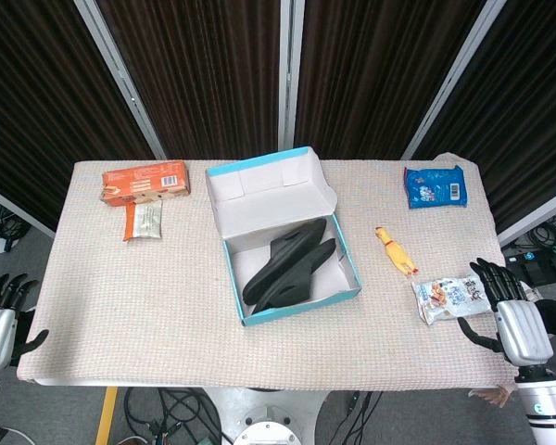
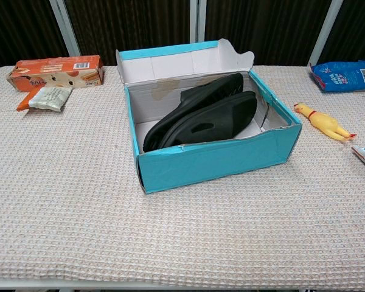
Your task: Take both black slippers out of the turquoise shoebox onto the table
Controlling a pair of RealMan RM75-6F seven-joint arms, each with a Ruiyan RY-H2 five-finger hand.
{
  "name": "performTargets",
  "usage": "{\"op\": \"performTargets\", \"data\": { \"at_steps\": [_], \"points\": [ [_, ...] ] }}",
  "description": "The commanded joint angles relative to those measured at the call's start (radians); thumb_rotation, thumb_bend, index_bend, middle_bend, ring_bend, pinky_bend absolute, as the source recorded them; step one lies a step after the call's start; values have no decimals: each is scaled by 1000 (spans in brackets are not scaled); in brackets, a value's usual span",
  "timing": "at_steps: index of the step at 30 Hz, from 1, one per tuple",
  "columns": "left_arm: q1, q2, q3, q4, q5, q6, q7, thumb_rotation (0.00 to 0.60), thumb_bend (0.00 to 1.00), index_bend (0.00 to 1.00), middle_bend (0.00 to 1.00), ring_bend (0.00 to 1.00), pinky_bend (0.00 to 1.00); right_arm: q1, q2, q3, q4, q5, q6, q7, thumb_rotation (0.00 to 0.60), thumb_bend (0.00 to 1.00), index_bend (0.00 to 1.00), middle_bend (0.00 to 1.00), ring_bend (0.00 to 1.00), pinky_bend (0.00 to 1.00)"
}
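The turquoise shoebox (image 1: 256, 316) (image 2: 219, 159) stands open in the middle of the table, its lid flipped back. Two black slippers (image 1: 289, 264) (image 2: 204, 115) lie side by side inside it, leaning on their edges. My left hand (image 1: 2, 311) hangs off the table's left edge, fingers spread, holding nothing. My right hand (image 1: 505, 301) is at the table's right front edge next to a snack packet, fingers apart and empty. Neither hand shows in the chest view.
An orange box (image 1: 145, 181) (image 2: 56, 70) and a small sachet (image 1: 146, 221) (image 2: 50, 97) lie at the back left. A blue packet (image 1: 435, 185) (image 2: 345, 75), a yellow rubber chicken (image 1: 396, 250) (image 2: 323, 121) and a white snack packet (image 1: 449, 298) lie to the right.
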Motion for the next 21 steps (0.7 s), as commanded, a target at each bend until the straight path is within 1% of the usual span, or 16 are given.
{"op": "performTargets", "data": {
  "at_steps": [1,9,13,16,21],
  "points": [
    [-1,-1,0,-1,-1,-2,2,600,160,188,106,44,56,4,-1,1,1,1,-5,0,600,212,0,28,0,0],
    [1,-1,1,0,-2,-2,2,600,160,188,106,44,56,9,-1,-1,1,-2,-13,-2,600,211,0,28,0,0],
    [0,0,2,3,-2,-2,1,600,160,188,106,44,56,36,5,0,-1,-17,-45,-19,600,212,0,28,0,0],
    [0,3,1,0,-1,-1,-1,600,160,188,106,45,56,90,9,12,-6,-39,-102,-40,600,213,0,28,0,0],
    [1,5,1,-5,-1,0,-1,600,160,188,106,44,56,252,-12,68,10,-45,-283,-74,600,209,0,48,0,0]
  ]
}}
